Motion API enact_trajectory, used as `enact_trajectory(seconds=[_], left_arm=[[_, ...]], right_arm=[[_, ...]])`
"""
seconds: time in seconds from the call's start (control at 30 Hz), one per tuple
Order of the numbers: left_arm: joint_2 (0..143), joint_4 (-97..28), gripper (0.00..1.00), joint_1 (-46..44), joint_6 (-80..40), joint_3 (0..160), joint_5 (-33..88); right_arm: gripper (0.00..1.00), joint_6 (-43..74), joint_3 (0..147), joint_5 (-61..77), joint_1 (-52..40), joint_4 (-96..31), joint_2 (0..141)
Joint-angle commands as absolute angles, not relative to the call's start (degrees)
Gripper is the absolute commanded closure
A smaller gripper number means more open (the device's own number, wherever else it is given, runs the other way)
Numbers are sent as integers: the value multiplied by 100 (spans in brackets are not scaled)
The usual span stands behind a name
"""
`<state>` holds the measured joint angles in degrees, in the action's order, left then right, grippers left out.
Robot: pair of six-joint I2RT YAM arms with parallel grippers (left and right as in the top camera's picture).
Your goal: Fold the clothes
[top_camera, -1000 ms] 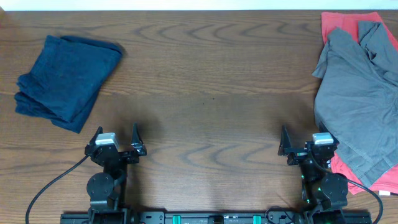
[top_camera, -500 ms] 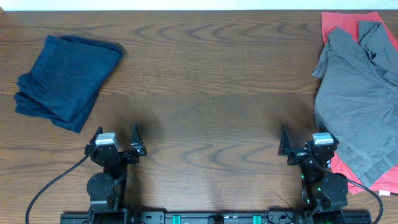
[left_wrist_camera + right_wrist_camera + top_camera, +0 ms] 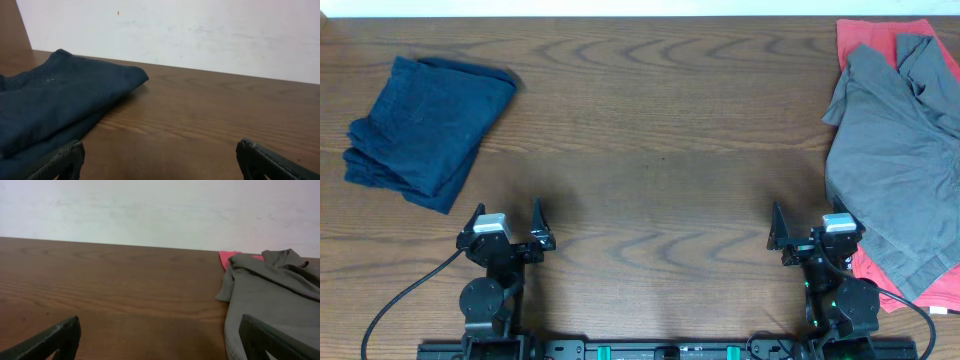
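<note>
Item 1. Counter (image 3: pixel 660 150): dark brown wood grain, bounded at the far edge by a white wall (image 3: pixel 200 35).

Item 2. Navy garment (image 3: pixel 425 130): folded into a thick, layered bundle and laid at the far left of the counter. In the left wrist view it is seen ahead and to the left, with one corner pointed toward the middle of the counter.

Item 3. Gray shirt (image 3: pixel 895 150): unfolded and rumpled, spread along the right edge of the counter from the far side to the near side. A collar or sleeve is bunched at its far end.

Item 4. Red garment (image 3: pixel 875 35): laid flat beneath the gray shirt. It is exposed at the far right corner and again as a strip at the near right.

Item 5. Left gripper (image 3: pixel 507 213): parked at the near left of the counter, close to the navy garment. Its jaws are spread wide, with only bare wood seen between them. A black cable (image 3: pixel 400 300) is trailed from its base.

Item 6. Right gripper (image 3: pixel 808 222): parked at the near right, just beside the edge of the gray shirt. Its jaws are likewise spread wide, and no cloth is gripped.
</note>
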<state>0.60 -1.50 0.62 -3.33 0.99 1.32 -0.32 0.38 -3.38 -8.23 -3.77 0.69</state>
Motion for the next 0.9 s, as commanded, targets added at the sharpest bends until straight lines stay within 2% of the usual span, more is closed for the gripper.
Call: enact_trajectory(seconds=[0.0, 0.4, 0.53, 0.87], left_arm=[[23, -405, 2, 40, -325, 25, 84], [25, -405, 2, 40, -327, 25, 86], [34, -405, 2, 40, -886, 25, 113], [506, -644, 2, 40, -998, 639, 1076]], right_arm=[[1, -89, 32, -266, -832, -403, 38], [1, -58, 32, 237, -832, -401, 38], [1, 346, 34, 305, -832, -403, 38], [1, 484, 666, 303, -832, -1096, 285]])
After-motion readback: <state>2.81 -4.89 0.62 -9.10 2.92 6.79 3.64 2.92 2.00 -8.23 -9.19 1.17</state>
